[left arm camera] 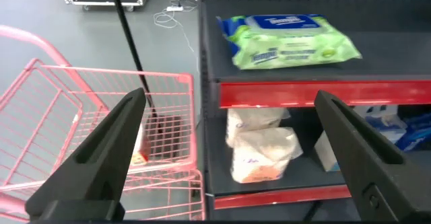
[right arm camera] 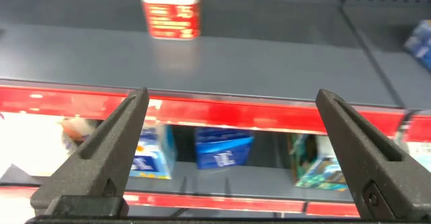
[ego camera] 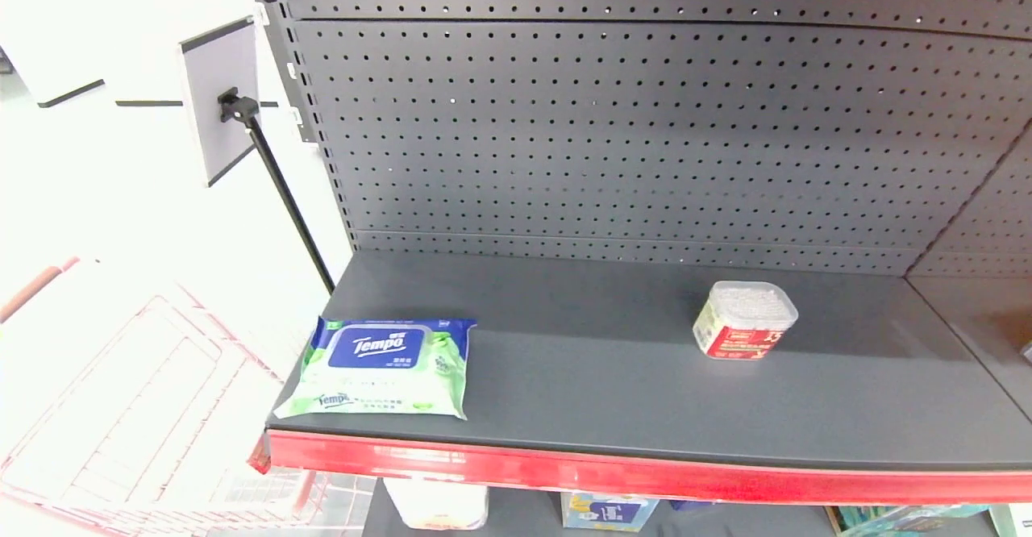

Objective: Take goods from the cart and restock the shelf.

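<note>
Head view shows a grey metal shelf [ego camera: 605,384] with a red front edge [ego camera: 645,472]. A soft green and blue pack of wet wipes [ego camera: 379,368] lies flat at the shelf's left front corner. A small clear plastic tub with a red label [ego camera: 743,319] stands well apart from it, farther right and a bit farther back. The tub looks full of something white.

A pink wire cart [ego camera: 121,408] stands just beside the shelf on the left. In the left wrist view a small pale thing [left arm camera: 139,153] sits low in the cart, half hidden behind a finger. I cannot tell what it is.

On the lower shelf [left arm camera: 283,196] under the wipes stand two white bags [left arm camera: 262,153]. Farther right are blue boxes [right arm camera: 222,146].

The left gripper [left arm camera: 230,96] has its two black fingers spread wide and holds nothing. It hangs in front of the cart and the shelf's corner. The right gripper [right arm camera: 232,93] is spread wide too, with nothing in it, in front of the red edge below the tub.
</note>
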Controlling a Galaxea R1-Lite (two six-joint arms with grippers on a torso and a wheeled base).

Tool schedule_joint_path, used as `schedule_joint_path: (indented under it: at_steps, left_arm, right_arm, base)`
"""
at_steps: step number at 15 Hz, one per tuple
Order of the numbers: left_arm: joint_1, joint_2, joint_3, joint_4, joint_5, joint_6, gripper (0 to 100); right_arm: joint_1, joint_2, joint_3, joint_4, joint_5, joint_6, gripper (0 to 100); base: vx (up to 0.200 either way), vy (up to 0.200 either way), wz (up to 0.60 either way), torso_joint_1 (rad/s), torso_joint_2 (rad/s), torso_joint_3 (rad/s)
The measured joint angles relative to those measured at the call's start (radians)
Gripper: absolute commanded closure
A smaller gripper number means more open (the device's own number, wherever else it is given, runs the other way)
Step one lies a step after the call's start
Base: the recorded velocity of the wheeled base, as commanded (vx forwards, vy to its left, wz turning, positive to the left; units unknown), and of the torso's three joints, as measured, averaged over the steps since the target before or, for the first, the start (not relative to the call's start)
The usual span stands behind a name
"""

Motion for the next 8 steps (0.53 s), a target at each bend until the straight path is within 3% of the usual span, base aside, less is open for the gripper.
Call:
schedule_joint_path:
  at_steps: [8]
  left_arm:
    - [0.000, 0.000, 0.000, 0.000, 0.000, -0.001, 0]
  right_arm:
    - [0.000, 0.000, 0.000, 0.000, 0.001, -0.001, 0]
  base:
    - [0.000, 0.200, 0.00, -0.001, 0.01, 0.006]
